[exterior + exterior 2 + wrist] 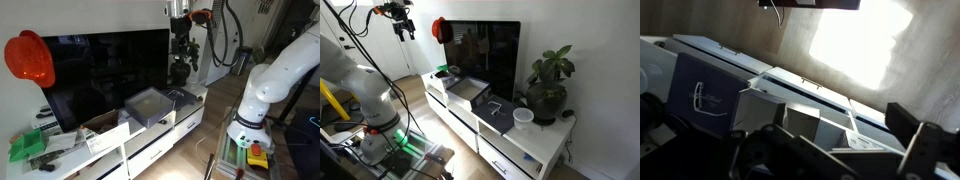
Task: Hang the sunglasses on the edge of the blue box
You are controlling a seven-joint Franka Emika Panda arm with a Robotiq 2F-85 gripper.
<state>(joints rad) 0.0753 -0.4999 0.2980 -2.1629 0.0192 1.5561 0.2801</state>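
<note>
The grey-blue box (150, 105) with a paler rim stands on the white TV stand, in front of the dark TV; it also shows in the other exterior view (468, 90) and in the wrist view (790, 108). Right beside it lies a dark flat pad (500, 114) with a small thing on it; I cannot tell whether that is the sunglasses. My gripper (180, 48) hangs high above the stand, well clear of the box, as also seen in an exterior view (403, 24). In the wrist view its fingers (790, 135) are spread wide with nothing between them.
A potted plant (548, 88) and a white cup (523, 117) stand at one end of the TV stand (165, 135). A red hat (29, 58) hangs by the TV. Green items (27, 147) lie at the other end. The robot's white base (262, 95) is close by.
</note>
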